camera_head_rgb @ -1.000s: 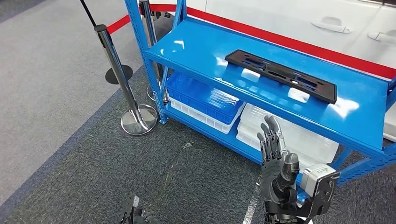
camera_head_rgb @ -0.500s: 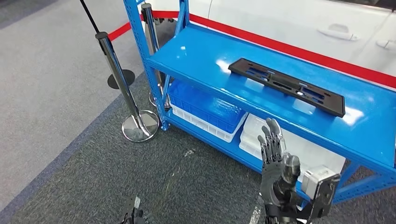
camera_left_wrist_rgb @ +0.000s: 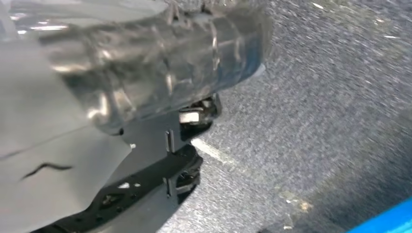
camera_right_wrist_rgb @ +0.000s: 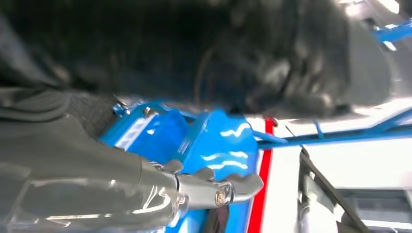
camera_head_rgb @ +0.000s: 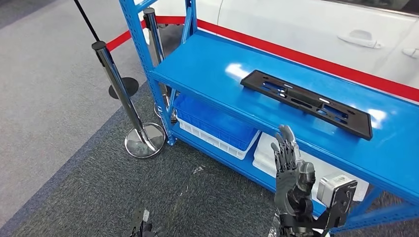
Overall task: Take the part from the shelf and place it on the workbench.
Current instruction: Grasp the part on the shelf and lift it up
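Observation:
The part point(camera_head_rgb: 306, 102) is a long flat black plate with slots, lying on the top level of the blue shelf point(camera_head_rgb: 212, 64), towards its right half. My right hand point(camera_head_rgb: 291, 180) is raised in front of the shelf's front edge, below and to the left of the part. Its fingers point up and stand apart, holding nothing. In the right wrist view its grey fingers stretch out over the blue shelf point(camera_right_wrist_rgb: 218, 141). A dark bit of my left hand point(camera_head_rgb: 141, 226) shows at the bottom edge of the head view, low over the carpet; how its fingers lie is hidden.
Two chrome posts point(camera_head_rgb: 121, 94) with round bases stand left of the shelf, with a red belt point(camera_head_rgb: 296, 54) running behind it. A white car door point(camera_head_rgb: 321, 24) is at the back. A blue bin point(camera_head_rgb: 212, 121) and white bins point(camera_head_rgb: 267, 155) fill the lower level.
The whole picture has shifted, so the camera has moved; the shelf and part now sit a little lower and further right. My right hand keeps its raised, spread pose.

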{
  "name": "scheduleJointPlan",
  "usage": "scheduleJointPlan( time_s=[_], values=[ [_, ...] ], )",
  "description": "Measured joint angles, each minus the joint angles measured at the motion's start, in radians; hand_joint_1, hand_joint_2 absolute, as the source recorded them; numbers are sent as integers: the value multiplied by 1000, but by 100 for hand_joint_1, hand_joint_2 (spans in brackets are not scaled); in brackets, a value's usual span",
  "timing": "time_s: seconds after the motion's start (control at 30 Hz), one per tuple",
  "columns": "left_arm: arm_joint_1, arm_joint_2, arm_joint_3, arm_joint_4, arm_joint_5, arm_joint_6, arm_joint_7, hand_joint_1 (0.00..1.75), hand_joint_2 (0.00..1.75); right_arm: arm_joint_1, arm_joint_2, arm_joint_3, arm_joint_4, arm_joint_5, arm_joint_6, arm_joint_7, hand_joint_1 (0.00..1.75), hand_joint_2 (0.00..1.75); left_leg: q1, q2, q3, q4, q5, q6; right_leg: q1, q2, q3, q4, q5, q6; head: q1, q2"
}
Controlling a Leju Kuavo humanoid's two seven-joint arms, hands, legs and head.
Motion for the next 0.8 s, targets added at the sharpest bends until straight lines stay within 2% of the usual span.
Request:
scheduleJointPlan(
  time_s=[0.07, 0.1, 0.2, 0.23, 0.27, 0.3, 0.37, 0.43, 0.53, 0.57, 0.6, 0.7, 0.73, 0.77, 0.8],
  values=[
    [-1, 1, -2, 0, 0, 0, 0, 0, 0, -3, 0, 0, 2, -17, 0, -2, 0, 0, 1, -1, 27, -13, -2, 12, -2, -1, -4, 33, -4, 7, 1, 0],
    [-3, 2, -2, 0, 0, 0, 0, 0, 0, -6, 0, 0, 2, -24, 0, -3, 0, 0, 2, -2, 41, -18, -6, 18, -3, -2, -24, 73, -11, 9, 2, 0],
    [-8, 4, -4, 1, 1, 0, 0, 0, 0, -6, 0, 1, 6, -34, 0, -4, 0, 0, 2, -3, 71, -22, -30, 30, -2, -2, -148, 235, -66, 16, 2, 0],
    [-7, 4, -5, 2, 1, 0, 0, 0, 0, -6, 0, 1, 8, -36, 0, -4, 0, 0, 2, -4, 83, -22, -40, 31, -2, -2, -181, 259, -78, 17, 2, 0],
    [-5, 4, -6, 2, 1, 0, 1, 0, 0, -6, 0, 2, 10, -38, 0, -4, 0, 0, 1, -5, 97, -22, -51, 31, -1, -2, -199, 254, -73, 17, 2, 0],
    [-4, 4, -6, 2, 0, 0, 1, 0, 0, -7, 0, 2, 11, -39, 0, -4, 0, 0, 1, -7, 113, -22, -63, 30, -1, -2, -203, 219, -43, 15, 2, 0],
    [-2, 3, -6, 2, 0, 0, 3, 0, 0, -7, -1, 2, 13, -40, 0, -4, 0, 0, 1, -10, 142, -20, -88, 25, 2, -1, -192, 108, 62, 5, 3, 0],
    [-5, 1, -7, 2, 0, 0, 5, 0, 0, -9, -1, 3, 16, -41, 0, -3, 0, 0, 0, -14, 152, -17, -107, 14, 9, -1, -183, 41, 122, -5, 2, 0],
    [-7, 1, -8, 3, -1, 0, 6, 0, 0, -14, -1, 4, 18, -42, 0, -3, 0, 0, 1, -14, 163, -16, -118, -3, 11, -2, -171, 19, 129, -21, -1, 0],
    [-8, 2, -8, 3, -2, 0, 3, 0, 0, -17, -2, 4, 18, -41, 0, -4, 0, 0, 2, -12, 163, -5, -121, -9, 8, -2, -160, 9, 127, -25, -2, 0],
    [-8, 2, -8, 3, -2, 0, -1, 0, 0, -19, -2, 4, 18, -41, 0, -4, 0, 0, 5, -10, 149, 22, -130, -15, 6, -3, -147, -1, 127, -28, -3, 0],
    [-9, 1, -9, 3, -2, 0, -7, 0, 0, -22, -2, 7, 19, -38, 0, -6, 0, 0, 17, -7, 48, 175, -184, -36, 6, -6, -119, -21, 119, -34, -6, 0],
    [-8, 1, -9, 3, -2, 0, -8, 0, 0, -22, -2, 8, 19, -35, 0, -6, 0, 0, 22, -6, 17, 208, -195, -41, 5, -6, -112, -23, 114, -35, -6, 0],
    [-7, 1, -9, 3, -1, 0, -8, 0, 0, -22, -2, 9, 19, -32, 0, -6, 0, 0, 25, -4, -2, 211, -190, -45, 5, -5, -104, -23, 108, -35, -6, 0],
    [-5, 1, -9, 3, 0, 0, -7, 0, 0, -22, -2, 9, 19, -28, 0, -6, 0, 0, 29, -3, -5, 184, -161, -47, 4, -4, -95, -23, 101, -34, -6, 0]
  ],
)
